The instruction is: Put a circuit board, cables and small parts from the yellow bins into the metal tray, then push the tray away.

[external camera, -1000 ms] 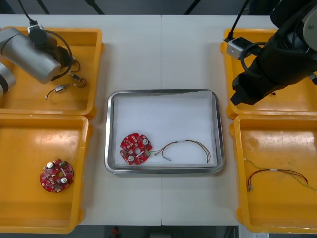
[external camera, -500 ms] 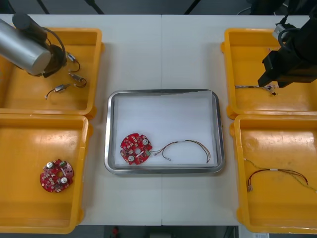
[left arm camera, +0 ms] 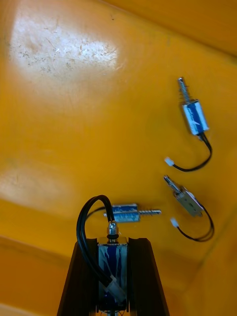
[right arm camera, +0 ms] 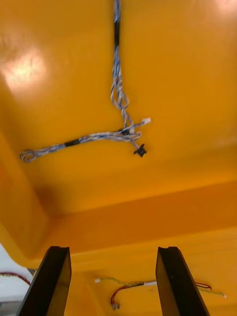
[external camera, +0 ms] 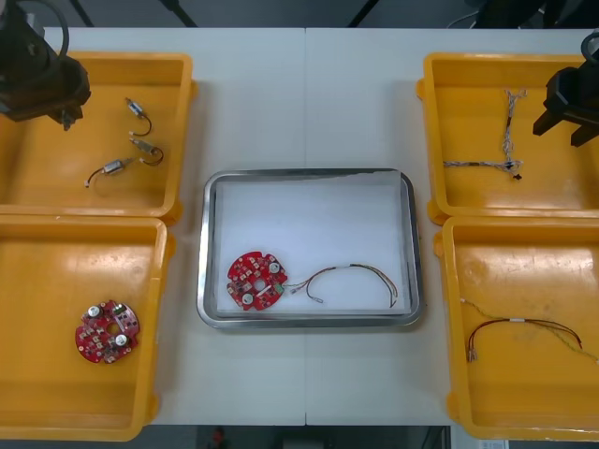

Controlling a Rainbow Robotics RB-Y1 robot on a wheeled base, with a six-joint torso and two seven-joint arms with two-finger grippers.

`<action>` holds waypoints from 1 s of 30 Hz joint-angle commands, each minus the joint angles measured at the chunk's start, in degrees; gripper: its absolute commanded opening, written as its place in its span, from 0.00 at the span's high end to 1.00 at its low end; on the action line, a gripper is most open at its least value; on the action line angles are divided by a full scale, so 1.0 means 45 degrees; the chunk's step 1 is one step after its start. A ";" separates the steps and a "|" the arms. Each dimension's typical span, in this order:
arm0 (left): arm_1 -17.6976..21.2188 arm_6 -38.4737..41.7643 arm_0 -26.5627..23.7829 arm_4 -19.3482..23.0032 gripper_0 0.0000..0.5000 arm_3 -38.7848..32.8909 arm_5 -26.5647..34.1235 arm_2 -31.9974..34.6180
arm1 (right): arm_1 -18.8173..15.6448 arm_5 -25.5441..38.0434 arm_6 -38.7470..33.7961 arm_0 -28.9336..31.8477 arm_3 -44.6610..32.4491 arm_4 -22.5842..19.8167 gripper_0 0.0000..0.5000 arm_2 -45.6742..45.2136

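So, circuit board [external camera: 256, 279] and one cable [external camera: 351, 267] lie in the metal tray [external camera: 309, 175]. My left end effector [left arm camera: 112, 247] grips a small metal part [left arm camera: 112, 269] over the far-left yellow bin [external camera: 56, 182]; right end effector [right arm camera: 113, 252] hangs wide above the blue and white cable [right arm camera: 118, 98]. Part drop-off, tray push remain.

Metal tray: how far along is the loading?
Done: circuit board and a cable lie in the metal tray. In hand: left gripper, over the far left yellow bin, shut on a small metal part; right gripper open over the twisted blue and white cable. Left: placing those, pushing the tray.
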 commanded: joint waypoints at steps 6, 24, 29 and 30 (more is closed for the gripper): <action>0.1180 0.1027 -0.1333 0.1554 1.00 -0.0661 0.2353 0.1047 | 0.0520 -0.1895 0.2742 -0.2156 0.3423 0.0485 0.00 0.0988; -0.0441 0.6300 0.0132 -0.0731 1.00 -0.4314 0.2685 0.1183 | 0.2708 -0.5313 0.5124 -0.3328 0.8110 0.2457 0.00 0.1008; -0.1144 0.6652 0.0639 -0.1219 1.00 -0.5290 0.2744 0.1203 | 0.3313 -0.6329 0.5144 -0.3387 0.8911 0.3239 0.00 0.1008; -0.1300 0.6730 0.0698 -0.1336 1.00 -0.5446 0.2802 0.1203 | 0.3430 -0.6543 0.5144 -0.3387 0.9068 0.3278 0.00 0.1008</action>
